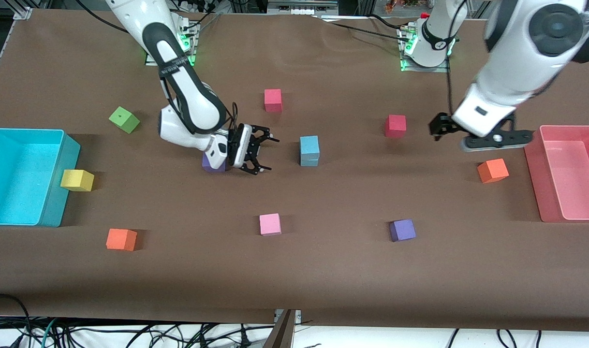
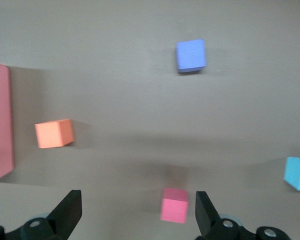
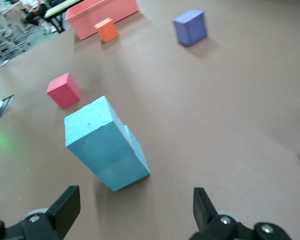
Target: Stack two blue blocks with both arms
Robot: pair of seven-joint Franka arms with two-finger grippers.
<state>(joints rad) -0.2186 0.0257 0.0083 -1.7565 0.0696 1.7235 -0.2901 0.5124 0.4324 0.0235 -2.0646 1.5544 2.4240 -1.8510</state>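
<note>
Stack: the two blue blocks [image 1: 309, 150] already sit one on the other at the centre of the front view, and the right wrist view shows the top one [image 3: 94, 131] twisted a little off the bottom one [image 3: 124, 170], corners not lined up.
Right gripper: the right gripper [image 1: 259, 153] hangs just beside the stack, centre-left in the front view, fingers spread wide and holding nothing; it points straight at the blue pair.
Left gripper: the left gripper [image 1: 488, 140] hovers at the right of the front view, over the table near the orange block [image 1: 493, 170] and the red bin [image 1: 572, 171], jaws wide apart and empty; this arm is on the move.
Main risk: a nudge. If the right gripper swings or drops while this close, a fingertip could clip the top block and slide it off.
Second risk: the twist. With the top block skewed, it probably takes less of a bump to tip it.
Third risk: the purple block [image 1: 214, 163] sits right under the right wrist, partly hidden; a low move could drag it along.
Safer call: likely a straight lift up and away.
</note>
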